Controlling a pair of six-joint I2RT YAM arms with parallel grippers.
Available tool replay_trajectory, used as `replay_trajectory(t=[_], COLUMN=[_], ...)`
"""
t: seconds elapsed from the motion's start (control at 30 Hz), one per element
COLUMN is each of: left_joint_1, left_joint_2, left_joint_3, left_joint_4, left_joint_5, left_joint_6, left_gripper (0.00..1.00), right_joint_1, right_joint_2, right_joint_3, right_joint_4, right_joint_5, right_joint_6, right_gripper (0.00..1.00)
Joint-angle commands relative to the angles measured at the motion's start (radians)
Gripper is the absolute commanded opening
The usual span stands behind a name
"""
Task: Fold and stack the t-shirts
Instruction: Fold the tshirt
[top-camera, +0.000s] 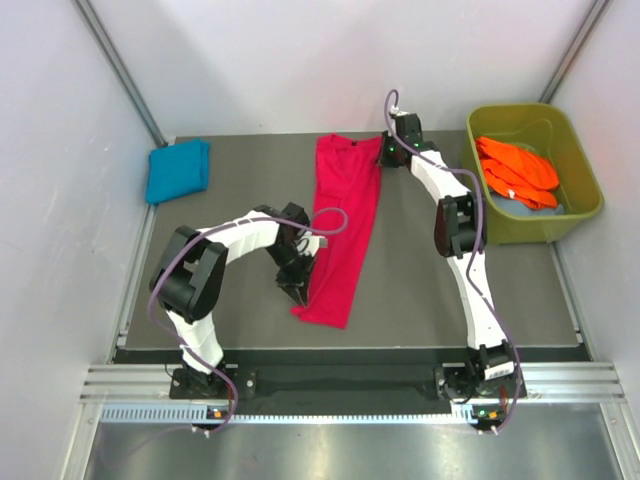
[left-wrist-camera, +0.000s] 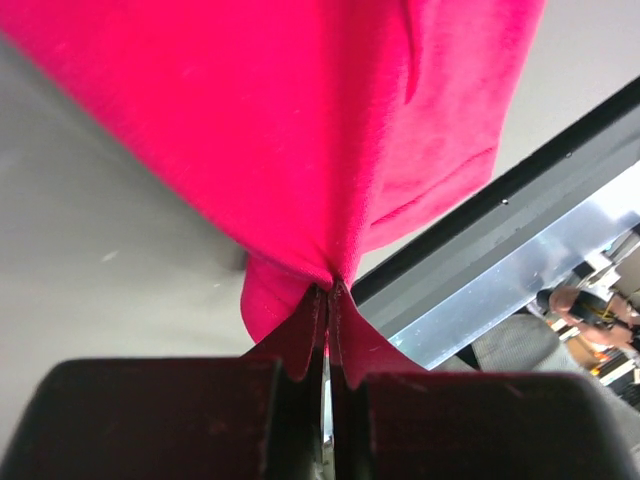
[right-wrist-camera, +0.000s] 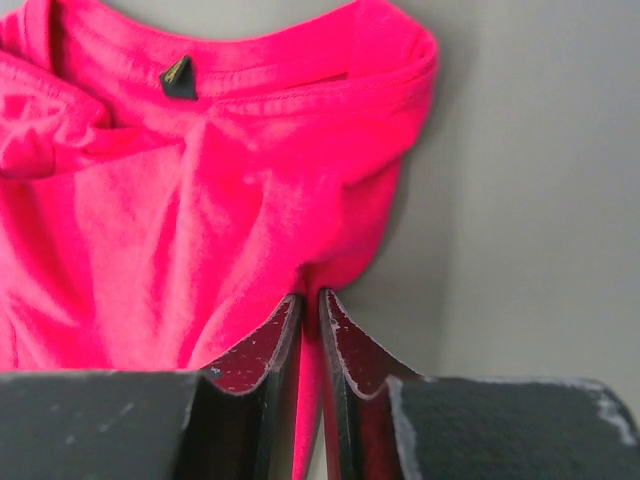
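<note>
Currently one pink shirt on the counter is pinched at the hem by the left end effector, near the collar by the right end effector; one teal shirt lies apart.

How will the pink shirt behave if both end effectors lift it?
Probably floppy: the pink shirt puckers into folds where the left end effector pinches it. Likely sags between that and the right end effector near the collar.

No readable text anywhere. Small dark neck tag in crimson-pink t-shirt collar, up-left of right gripper: print illegible.
</note>
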Motion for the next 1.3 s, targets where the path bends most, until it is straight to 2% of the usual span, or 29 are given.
replay_trajectory(t=[0.0,0.13,0.17,0.2,0.23,0.33,0.37,0.43,0.47,0.5,0.53,0.57,0.6,0.63,0.67,0.83,0.93,1.07,1.27], left_joint_1=[-0.040,-0.054,-0.055,-0.054,-0.047,-0.021,-0.012,0.008,0.012,0.017,0.017,0.019,0.019,0.022,0.025,0.094,0.149,0.163,0.163], left_joint_2=[-0.022,-0.026,-0.025,-0.025,-0.025,-0.031,-0.034,-0.038,-0.043,-0.046,-0.052,-0.060,-0.066,-0.075,-0.087,-0.120,-0.132,-0.143,-0.129], left_joint_3=[0.019,0.023,0.031,0.038,0.052,0.065,0.066,0.072,0.077,0.080,0.091,0.095,0.100,0.106,0.105,0.042,-0.012,-0.053,-0.058], left_joint_4=[-0.022,-0.019,-0.022,-0.027,-0.030,-0.031,-0.033,-0.040,-0.044,-0.048,-0.053,-0.068,-0.073,-0.077,-0.079,-0.056,-0.042,-0.031,-0.019], left_joint_5=[0.031,0.013,-0.017,-0.031,-0.050,-0.068,-0.070,-0.076,-0.081,-0.094,-0.137,-0.151,-0.156,-0.165,-0.160,-0.113,-0.027,0.014,0.047], left_joint_6=[-0.016,-0.020,-0.016,-0.012,-0.004,0.000,0.002,0.007,0.010,0.008,0.008,0.013,0.022,0.028,0.028,-0.012,-0.026,-0.027,-0.032], left_gripper=[0.00,0.00,0.00,0.00,0.00,0.00,0.00,0.00,0.03,0.20,0.60,0.79,0.87,0.90,0.91,0.91,0.83,0.79,0.76], right_joint_1=[0.009,0.009,0.008,0.005,0.002,-0.018,-0.029,-0.043,-0.051,-0.063,-0.064,-0.064,-0.063,-0.061,-0.052,0.020,0.096,0.224,0.311], right_joint_2=[0.027,0.024,0.001,-0.018,-0.044,-0.197,-0.288,-0.381,-0.465,-0.507,-0.550,-0.634,-0.677,-0.714,-0.786,-0.955,-1.039,-1.110,-1.084], right_joint_3=[0.065,0.072,0.054,0.036,0.011,-0.167,-0.281,-0.406,-0.526,-0.585,-0.644,-0.757,-0.814,-0.869,-0.970,-1.253,-1.458,-1.605,-1.687], right_joint_4=[0.068,0.057,0.045,0.033,0.002,-0.029,-0.035,-0.046,-0.049,-0.049,-0.053,-0.054,-0.047,-0.034,-0.026,0.046,0.091,0.130,0.167], right_joint_5=[0.020,0.028,0.028,0.021,0.013,-0.061,-0.082,-0.157,-0.182,-0.226,-0.239,-0.249,-0.289,-0.309,-0.326,-0.450,-0.506,-0.522,-0.523], right_joint_6=[0.015,-0.003,-0.012,-0.020,-0.020,0.003,0.014,0.067,0.090,0.128,0.142,0.152,0.159,0.188,0.204,0.320,0.388,0.449,0.492], right_gripper=[0.13,0.17,0.21,0.34,0.39,0.51,0.54,0.56,0.56,0.56,0.56,0.56,0.57,0.56,0.56,0.54,0.52,0.49,0.46])
